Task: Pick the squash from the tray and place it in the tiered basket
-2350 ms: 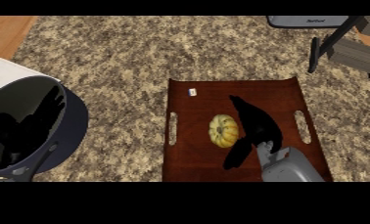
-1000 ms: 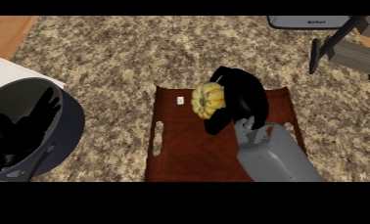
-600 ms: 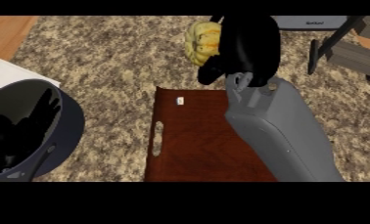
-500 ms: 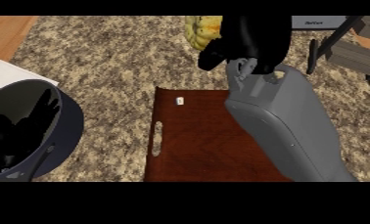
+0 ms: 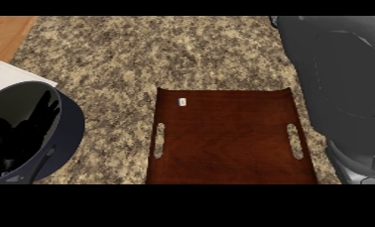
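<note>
Left hand [image 5: 26, 132] shows at the worktop's left edge, dark fingers up and relaxed, holding nothing, resting. Moving right, the wooden tray [image 5: 227, 146] near the front edge now lies bare apart from a small white tag [image 5: 182, 102] at its back left corner; the squash that sat on it moments ago has been lifted away and is out of view. Along the right edge the grey right forearm [image 5: 330, 82] fills the view; its hand is unseen, so presumably it carries the squash toward the basket.
</note>
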You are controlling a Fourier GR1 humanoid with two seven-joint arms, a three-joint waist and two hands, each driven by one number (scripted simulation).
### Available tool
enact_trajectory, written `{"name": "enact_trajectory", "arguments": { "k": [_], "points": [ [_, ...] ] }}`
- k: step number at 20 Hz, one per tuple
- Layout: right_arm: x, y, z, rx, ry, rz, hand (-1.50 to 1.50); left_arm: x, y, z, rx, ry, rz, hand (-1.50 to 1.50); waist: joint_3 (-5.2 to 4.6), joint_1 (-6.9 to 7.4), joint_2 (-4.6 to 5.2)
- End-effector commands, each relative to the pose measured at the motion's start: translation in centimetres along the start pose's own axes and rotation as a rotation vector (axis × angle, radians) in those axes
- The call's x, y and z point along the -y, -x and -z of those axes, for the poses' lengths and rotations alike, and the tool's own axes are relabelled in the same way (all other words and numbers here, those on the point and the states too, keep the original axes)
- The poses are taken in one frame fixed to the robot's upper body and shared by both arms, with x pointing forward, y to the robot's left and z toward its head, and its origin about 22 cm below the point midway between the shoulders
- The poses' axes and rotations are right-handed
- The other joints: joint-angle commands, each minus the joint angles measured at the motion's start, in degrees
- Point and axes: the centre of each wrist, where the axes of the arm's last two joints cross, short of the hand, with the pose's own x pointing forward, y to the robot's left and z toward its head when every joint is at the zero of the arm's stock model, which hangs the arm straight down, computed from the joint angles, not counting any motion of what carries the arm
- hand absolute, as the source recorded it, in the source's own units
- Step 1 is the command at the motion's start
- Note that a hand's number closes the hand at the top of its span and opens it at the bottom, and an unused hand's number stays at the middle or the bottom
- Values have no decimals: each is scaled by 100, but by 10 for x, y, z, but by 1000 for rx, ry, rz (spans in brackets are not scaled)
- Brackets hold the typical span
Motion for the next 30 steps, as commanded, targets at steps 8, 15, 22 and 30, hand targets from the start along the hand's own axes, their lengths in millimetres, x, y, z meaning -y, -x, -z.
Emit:
{"name": "enact_trajectory", "arguments": {
  "k": [8, 15, 22, 30],
  "points": [
    [59, 45, 88, -171, 98, -4, 150, -2, 17, 0, -80, 19, 18, 0, -44, 51, 95],
    [49, 101, 143, -166, 134, -39, 150, 6, 13, 8, -59, 12, 11, 0, -43, 123, 150],
    [54, 139, 172, -169, 176, 202, 150, 9, 4, 1, -57, 44, 27, 0, -39, 225, 153],
    [66, 174, 196, -179, 174, 229, 150, 11, 7, 9, -57, 51, 6, 0, -44, 240, 183]
  ]
}}
